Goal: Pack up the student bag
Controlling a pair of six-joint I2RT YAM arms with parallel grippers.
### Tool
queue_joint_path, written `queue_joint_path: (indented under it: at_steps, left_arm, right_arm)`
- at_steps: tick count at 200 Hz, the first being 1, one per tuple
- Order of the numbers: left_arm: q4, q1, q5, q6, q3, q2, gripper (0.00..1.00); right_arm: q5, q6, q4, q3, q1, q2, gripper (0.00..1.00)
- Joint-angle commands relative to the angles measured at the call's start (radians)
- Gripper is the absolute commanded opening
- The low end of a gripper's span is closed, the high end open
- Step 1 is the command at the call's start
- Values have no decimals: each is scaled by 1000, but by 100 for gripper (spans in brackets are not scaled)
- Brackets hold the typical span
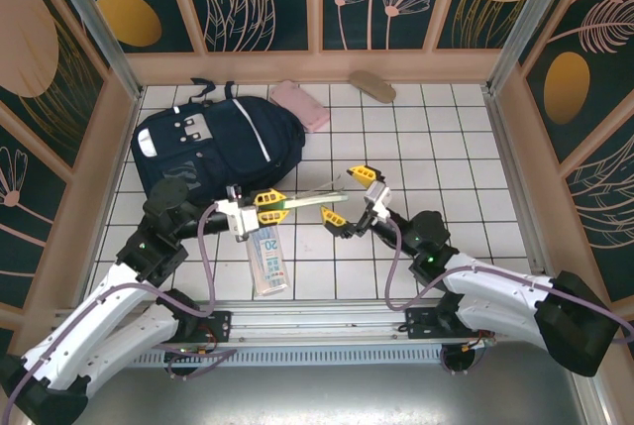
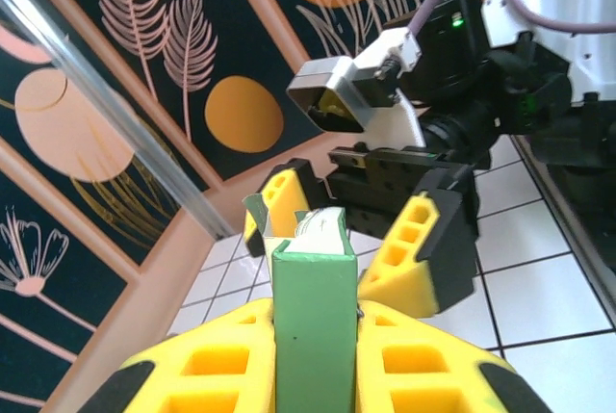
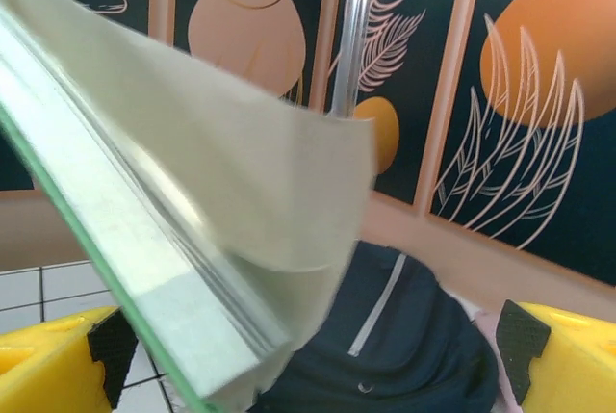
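Observation:
The student bag (image 1: 220,141), dark navy with a white stripe, lies flat at the back left of the tiled floor. In the right wrist view the bag (image 3: 409,336) sits behind the book. My left gripper (image 1: 269,205) is shut on a thin green-covered book (image 1: 309,201) and holds it level above the floor. Seen from the left wrist, the green spine (image 2: 313,322) is pinched between the yellow fingers (image 2: 207,365). My right gripper (image 1: 347,195) stands open, one finger on each side of the book's far end (image 3: 173,201), not closed on it.
A clear flat packet with printed numbers (image 1: 267,255) lies on the tiles below the left gripper. A pink pouch (image 1: 300,105) rests by the bag's right edge. A tan oblong object (image 1: 372,85) lies at the back wall. Patterned walls enclose the floor.

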Motion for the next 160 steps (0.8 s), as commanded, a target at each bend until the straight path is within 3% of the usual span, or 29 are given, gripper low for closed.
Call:
queue_joint_path:
  at_steps: [1,100,121,160]
  left_arm:
    - [127,4,109,7,-3,-44,0]
    - [256,5,235,-154,-47,-61,0]
    - [312,3,220,-199,-71,-59,0]
    - [370,4,190,-258,-94,-34,0]
  right_arm:
    - [-19,-96,48,19,3,-31,97]
    - [-276,-41,-11,139,5,-35,90]
    - [-308,-28,-30,153,5,-35,81]
    - [-349,7,-80,166,5,-50,47]
